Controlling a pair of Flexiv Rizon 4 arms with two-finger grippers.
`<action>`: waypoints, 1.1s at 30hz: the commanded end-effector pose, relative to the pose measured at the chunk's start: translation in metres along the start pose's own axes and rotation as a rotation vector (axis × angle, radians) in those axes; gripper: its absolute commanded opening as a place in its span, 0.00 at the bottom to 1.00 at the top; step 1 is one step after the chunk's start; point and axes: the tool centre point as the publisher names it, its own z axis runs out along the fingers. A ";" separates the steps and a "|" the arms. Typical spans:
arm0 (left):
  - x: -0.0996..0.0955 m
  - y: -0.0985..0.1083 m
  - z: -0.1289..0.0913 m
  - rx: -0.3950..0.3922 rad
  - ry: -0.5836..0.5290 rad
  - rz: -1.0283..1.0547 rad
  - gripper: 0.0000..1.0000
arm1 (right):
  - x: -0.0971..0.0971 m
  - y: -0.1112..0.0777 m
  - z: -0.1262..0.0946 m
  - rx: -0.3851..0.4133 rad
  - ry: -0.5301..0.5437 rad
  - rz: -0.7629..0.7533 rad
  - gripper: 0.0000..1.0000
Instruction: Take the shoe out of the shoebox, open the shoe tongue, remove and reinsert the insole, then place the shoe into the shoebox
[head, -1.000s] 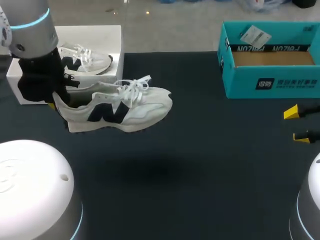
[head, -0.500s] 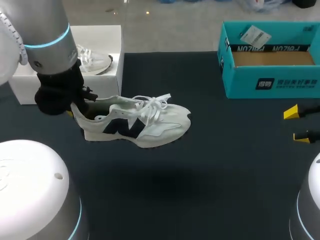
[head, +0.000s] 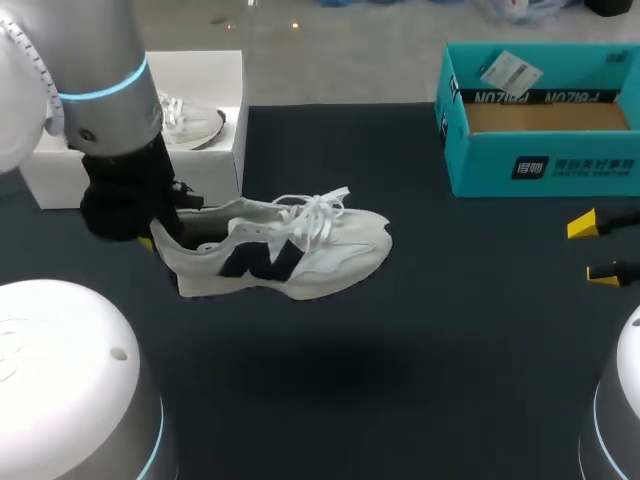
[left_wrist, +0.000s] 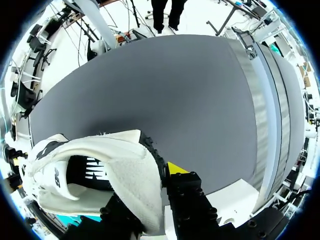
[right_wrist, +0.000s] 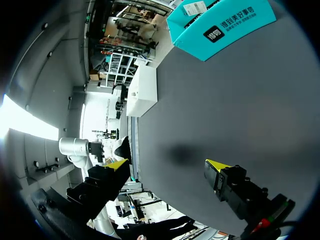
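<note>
Left end effector, clamped on the sneaker at its heel, had carried it from the white shoebox toward the table centre; extraction appeared complete.

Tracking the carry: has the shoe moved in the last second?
Yes. The shoe has shifted right and nearer the camera, away from the white box and further out over the table.
</note>
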 end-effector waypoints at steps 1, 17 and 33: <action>-0.028 -0.002 0.000 0.035 0.027 -0.033 0.00 | 0.000 -0.002 0.000 -0.002 -0.003 0.001 1.00; -0.045 -0.024 0.033 0.046 0.143 -0.124 0.00 | 0.000 -0.002 0.000 -0.002 -0.003 0.001 1.00; -0.043 -0.009 0.145 0.105 0.159 -0.099 0.00 | 0.000 -0.002 0.000 -0.002 -0.003 0.001 1.00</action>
